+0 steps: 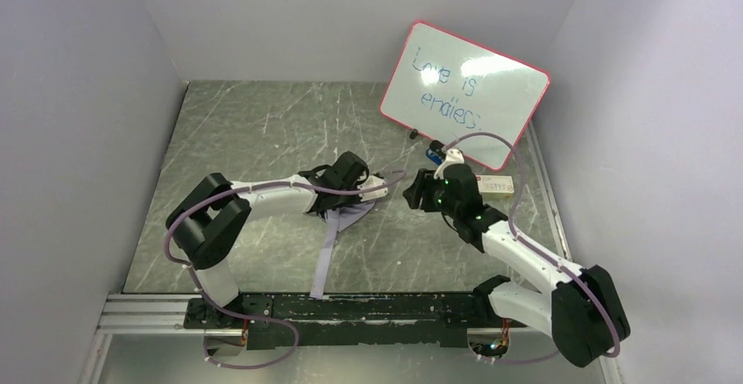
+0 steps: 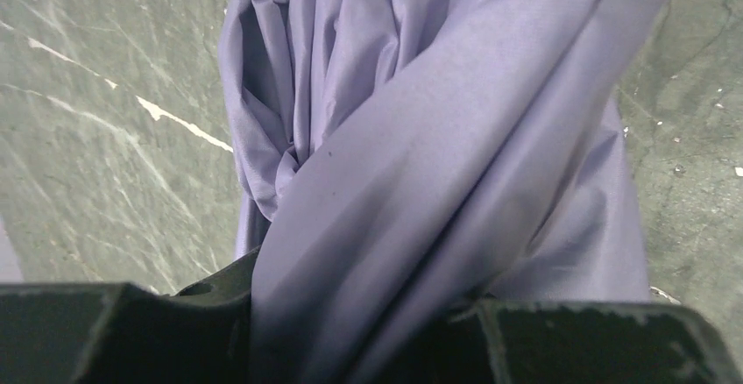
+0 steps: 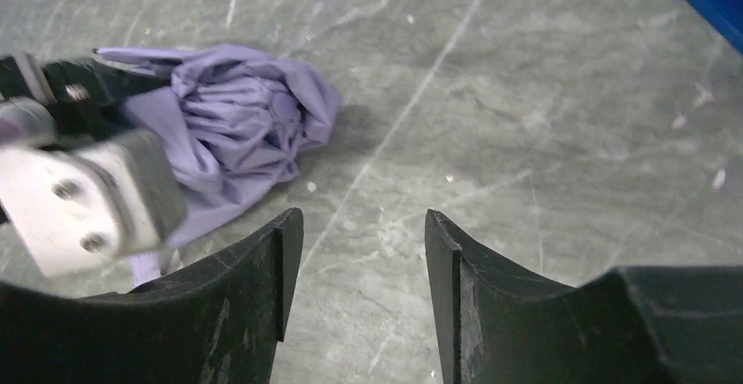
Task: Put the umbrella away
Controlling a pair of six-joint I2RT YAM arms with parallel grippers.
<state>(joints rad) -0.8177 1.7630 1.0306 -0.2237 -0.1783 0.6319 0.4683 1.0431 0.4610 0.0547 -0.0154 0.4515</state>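
The umbrella (image 1: 352, 216) is a crumpled bundle of pale lavender fabric lying on the grey table, with a long narrow strip of it (image 1: 325, 257) trailing toward the near edge. My left gripper (image 1: 371, 186) is shut on the fabric. In the left wrist view the folds (image 2: 421, 138) fill the middle of the frame and run down between the black fingers (image 2: 123, 336). My right gripper (image 1: 410, 195) is open and empty just right of the bundle. In the right wrist view its jaws (image 3: 364, 226) stand apart over bare table, with the umbrella (image 3: 245, 112) to the upper left. Shaft and handle are hidden.
A red-framed whiteboard (image 1: 464, 81) with blue writing leans at the back right. A blue marker (image 1: 435, 149) and a white box (image 1: 496, 187) lie just behind my right gripper. Grey walls enclose the table (image 1: 254, 121) on three sides.
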